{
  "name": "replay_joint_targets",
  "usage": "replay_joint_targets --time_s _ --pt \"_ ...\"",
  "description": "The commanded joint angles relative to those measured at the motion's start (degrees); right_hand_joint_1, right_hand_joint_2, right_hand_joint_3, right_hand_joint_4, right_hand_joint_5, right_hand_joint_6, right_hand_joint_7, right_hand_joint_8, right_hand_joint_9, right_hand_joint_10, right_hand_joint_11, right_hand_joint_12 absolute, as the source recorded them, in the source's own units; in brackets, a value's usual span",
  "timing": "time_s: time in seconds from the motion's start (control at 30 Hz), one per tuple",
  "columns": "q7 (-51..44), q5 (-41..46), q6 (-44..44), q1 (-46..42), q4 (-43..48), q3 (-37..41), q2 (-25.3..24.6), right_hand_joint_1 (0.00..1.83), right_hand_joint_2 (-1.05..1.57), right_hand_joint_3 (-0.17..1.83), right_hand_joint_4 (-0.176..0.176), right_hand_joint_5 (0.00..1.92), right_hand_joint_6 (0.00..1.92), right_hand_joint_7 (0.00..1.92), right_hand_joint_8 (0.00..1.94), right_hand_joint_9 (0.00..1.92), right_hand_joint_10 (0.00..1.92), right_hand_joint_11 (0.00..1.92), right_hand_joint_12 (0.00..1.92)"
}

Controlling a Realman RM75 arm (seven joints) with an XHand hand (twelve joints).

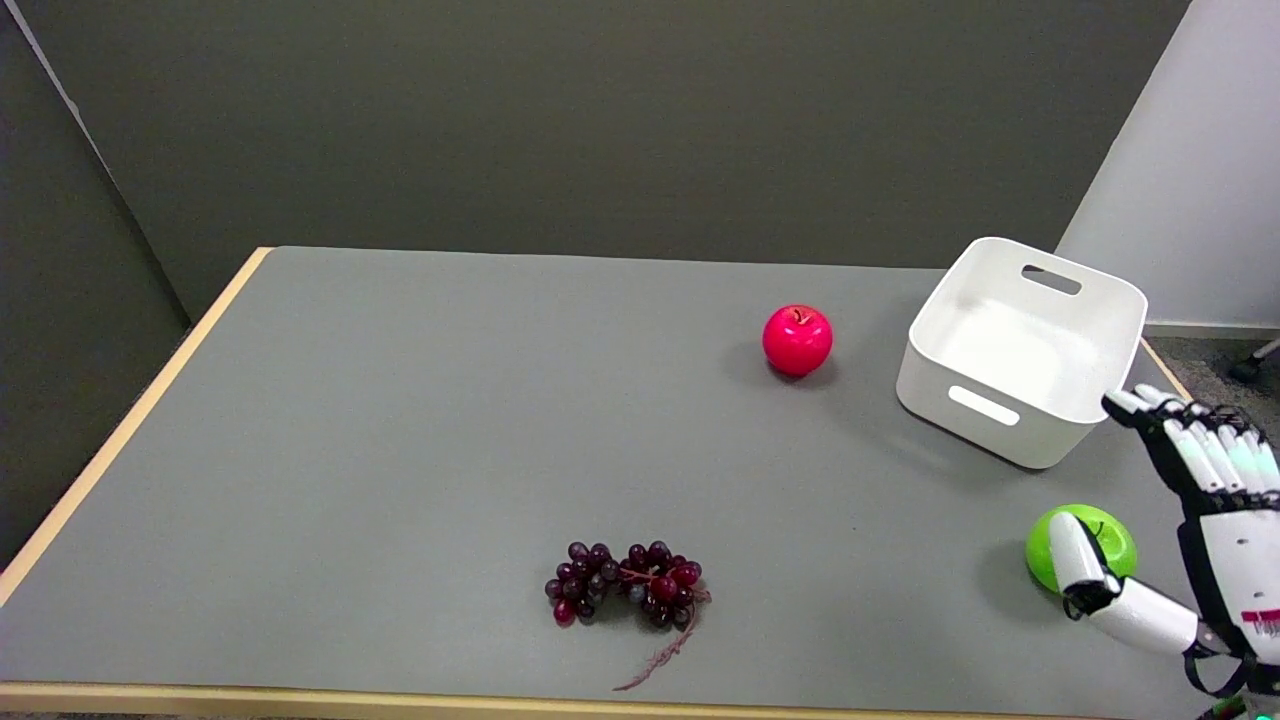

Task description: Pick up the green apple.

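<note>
A grey tabletop with a pale wooden edge carries four things. Taking the white bin near its far right corner as the landmark: the bin stands upright with slot handles in its walls. A red apple sits just to the bin's left, apart from it. A green apple lies nearer the camera than the bin, close to the right edge. A bunch of dark purple grapes lies well to the bin's left, towards the near edge.

light: even, overhead | shadows: soft, short | focus: sharp | glare: none
</note>
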Motion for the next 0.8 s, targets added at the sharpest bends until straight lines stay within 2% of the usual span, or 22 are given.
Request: replay_joint_targets --time_s 0.03,0.8 --pt "-1.2 5.69 3.46 3.13 -6.99 -7.73 -0.82 0.28 0.64 0.97 0.004 0.2 0.47 0.19 0.34 0.04 0.62 0.0 1.09" --pt "-0.72 13.49 -5.64 9.6 -12.09 -7.17 0.69 0.28 0.63 0.97 0.005 0.2 0.47 0.19 0.34 0.04 0.63 0.0 1.07"
